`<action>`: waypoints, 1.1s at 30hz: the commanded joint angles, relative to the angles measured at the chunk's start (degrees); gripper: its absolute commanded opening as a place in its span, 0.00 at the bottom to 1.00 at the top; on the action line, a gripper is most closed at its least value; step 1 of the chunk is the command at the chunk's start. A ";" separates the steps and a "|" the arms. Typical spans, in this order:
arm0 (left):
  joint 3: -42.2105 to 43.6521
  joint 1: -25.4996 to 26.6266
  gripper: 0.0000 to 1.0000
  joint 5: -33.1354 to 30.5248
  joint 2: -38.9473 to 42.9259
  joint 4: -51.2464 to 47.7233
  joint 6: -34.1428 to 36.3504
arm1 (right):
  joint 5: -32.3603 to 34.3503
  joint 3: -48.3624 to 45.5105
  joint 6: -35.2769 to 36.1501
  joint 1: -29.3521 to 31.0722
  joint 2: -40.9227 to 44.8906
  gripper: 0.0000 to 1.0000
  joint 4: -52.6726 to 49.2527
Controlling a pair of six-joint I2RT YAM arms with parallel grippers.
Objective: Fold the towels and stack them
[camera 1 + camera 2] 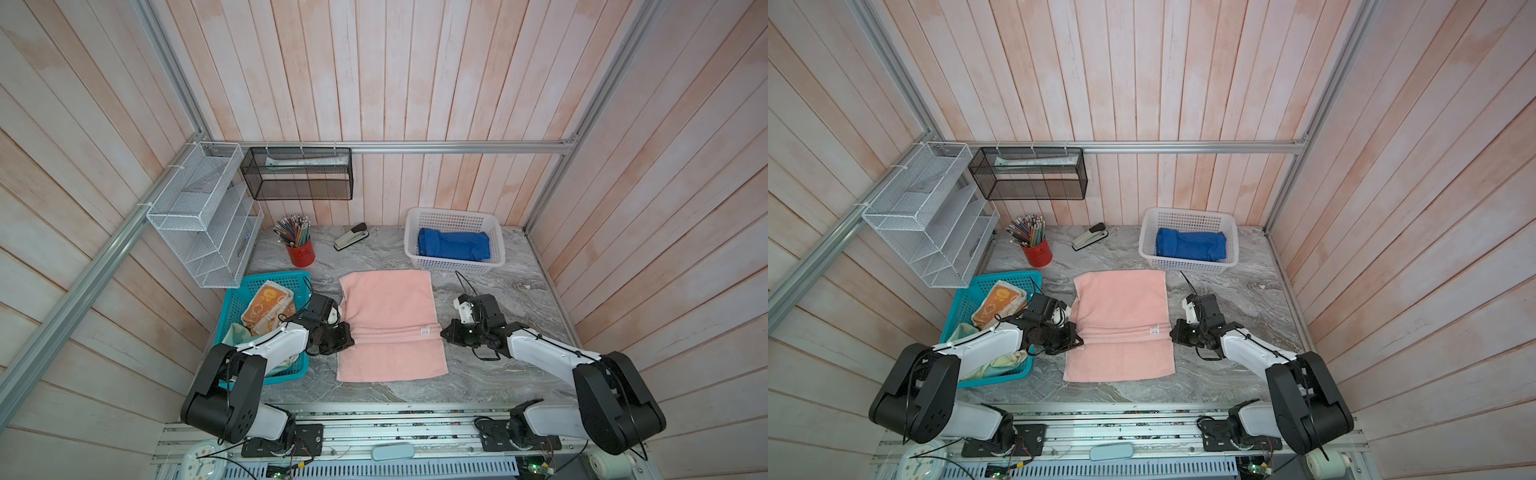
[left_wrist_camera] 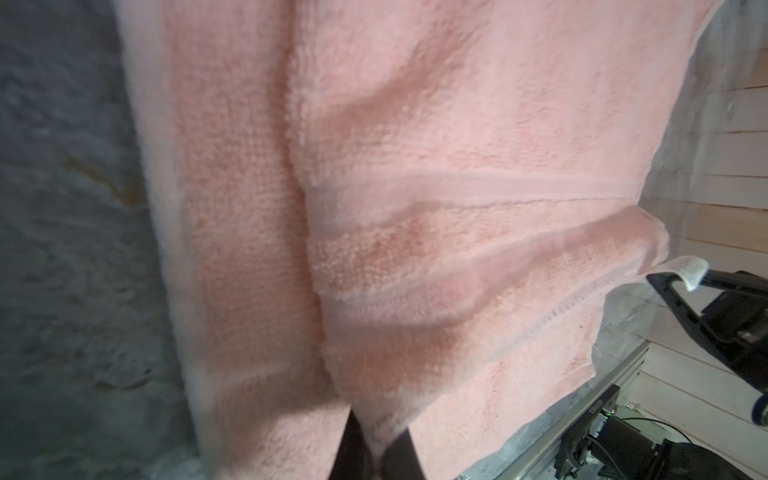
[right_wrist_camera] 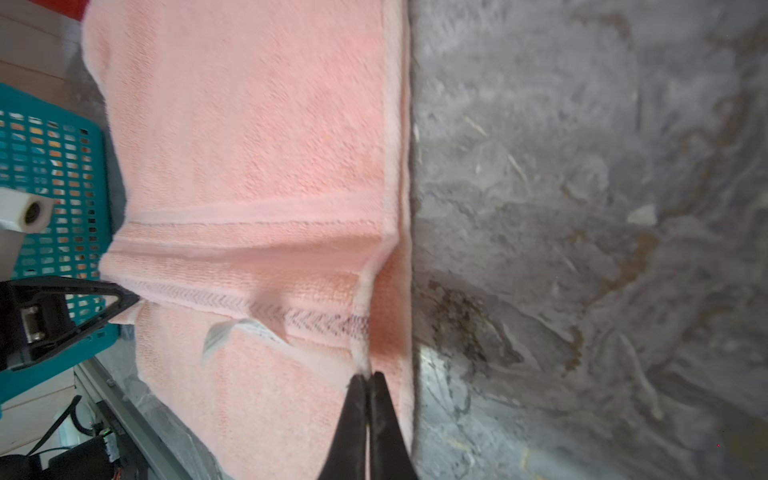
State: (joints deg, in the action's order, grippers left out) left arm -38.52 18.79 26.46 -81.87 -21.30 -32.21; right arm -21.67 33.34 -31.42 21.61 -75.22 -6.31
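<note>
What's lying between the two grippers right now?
The pink towel fills the whole stretch. The left gripper and the right gripper are each shut on one of its side edges. This shows in both top views.

Matt, looped terry pink towel [image 1: 390,299] on smooth, marble-patterned grey tabletop [image 1: 498,374]

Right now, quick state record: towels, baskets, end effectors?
pink towel: on table, partly folded, hem across its middle
left end effector: shut on pink towel, hem's left end
right end effector: shut on pink towel, hem's right end
blue towel: alone in white basket
bunny towel: in teal basket
yellow towel: in teal basket
</note>
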 commanded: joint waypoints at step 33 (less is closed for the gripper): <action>-0.88 7.55 0.00 -5.24 -7.94 6.28 -3.51 | 3.95 -2.94 2.96 -5.40 -1.98 0.00 -3.81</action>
State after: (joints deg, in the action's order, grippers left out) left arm -36.32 27.68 24.36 -86.26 -14.02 -39.51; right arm -18.06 27.35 -32.49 17.96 -75.24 -7.77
